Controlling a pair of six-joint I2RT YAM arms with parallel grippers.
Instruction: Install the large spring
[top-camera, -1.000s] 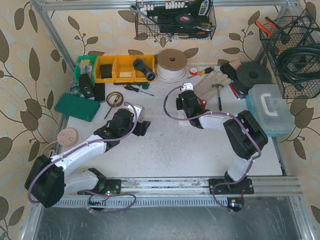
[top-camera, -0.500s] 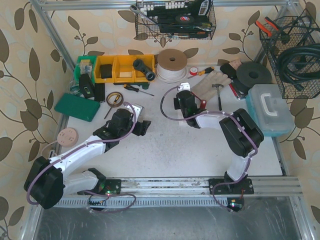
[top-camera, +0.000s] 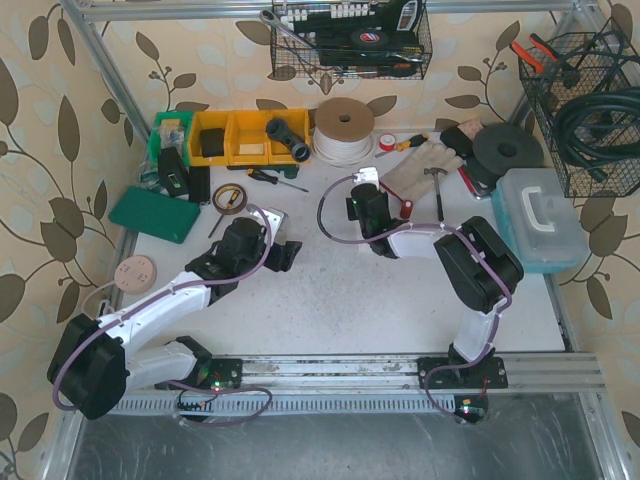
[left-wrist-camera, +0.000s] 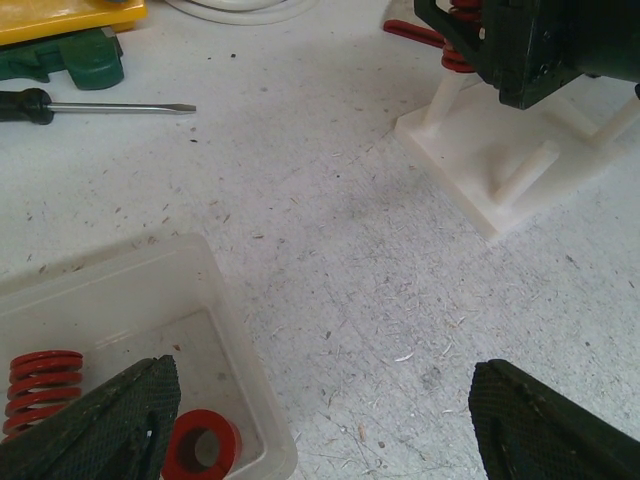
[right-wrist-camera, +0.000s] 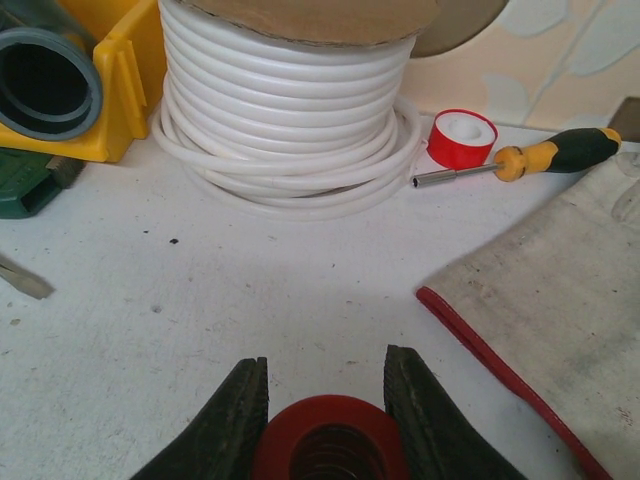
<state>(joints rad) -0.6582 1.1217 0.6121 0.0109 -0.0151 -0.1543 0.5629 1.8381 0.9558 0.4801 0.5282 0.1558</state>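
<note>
My right gripper (right-wrist-camera: 325, 375) is shut on the large red spring (right-wrist-camera: 330, 440), whose round end shows between the fingers. In the left wrist view the spring's coils (left-wrist-camera: 458, 62) sit under the right gripper, over an upright peg of the white fixture (left-wrist-camera: 470, 140). From above, the right gripper (top-camera: 362, 205) hides the fixture. My left gripper (left-wrist-camera: 322, 372) is open and empty, low over the table beside a clear tray (left-wrist-camera: 230, 330) holding two more red springs (left-wrist-camera: 40, 385). It also shows in the top view (top-camera: 285, 255).
A white cable spool (right-wrist-camera: 290, 100), yellow bins (right-wrist-camera: 130, 80), a red tape roll (right-wrist-camera: 462, 138), a screwdriver (right-wrist-camera: 540, 158) and a work glove (right-wrist-camera: 560, 290) lie just beyond the right gripper. Another screwdriver (left-wrist-camera: 110, 106) lies far left of the fixture.
My right gripper has shifted a little to the left with the spring in it. The left arm has not moved.
</note>
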